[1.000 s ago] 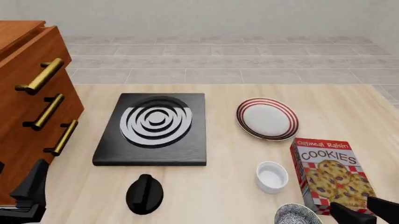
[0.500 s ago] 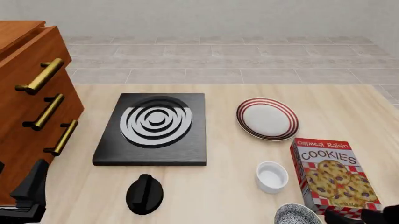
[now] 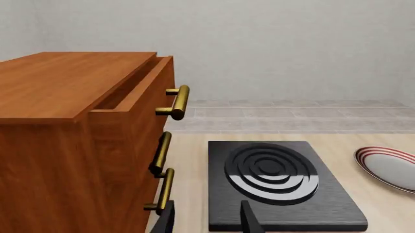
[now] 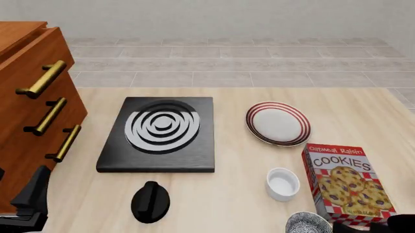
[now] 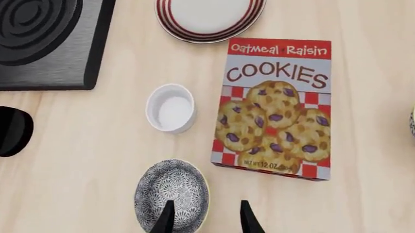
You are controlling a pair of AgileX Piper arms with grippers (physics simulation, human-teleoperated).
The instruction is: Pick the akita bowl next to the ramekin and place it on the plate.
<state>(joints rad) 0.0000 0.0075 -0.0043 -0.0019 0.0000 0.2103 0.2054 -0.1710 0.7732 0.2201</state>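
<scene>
Right gripper [image 5: 204, 218] slid back toward near edge, fingers spread, one over akita bowl [image 5: 172, 194] rim beside ramekin [image 5: 170, 108]; grasp not yet made.

Left gripper [image 3: 206, 221] parked, fingers spread.

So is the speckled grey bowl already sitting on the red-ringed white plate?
No, the speckled grey bowl sits on the wooden table, with the red-ringed white plate empty beyond the plain white cup.

Front view high behind the arms, facing forward across the table [image 4: 233, 204] — left wrist low, level — right wrist overhead, straight down, all sharing the plate [image 4: 278, 123].
</scene>
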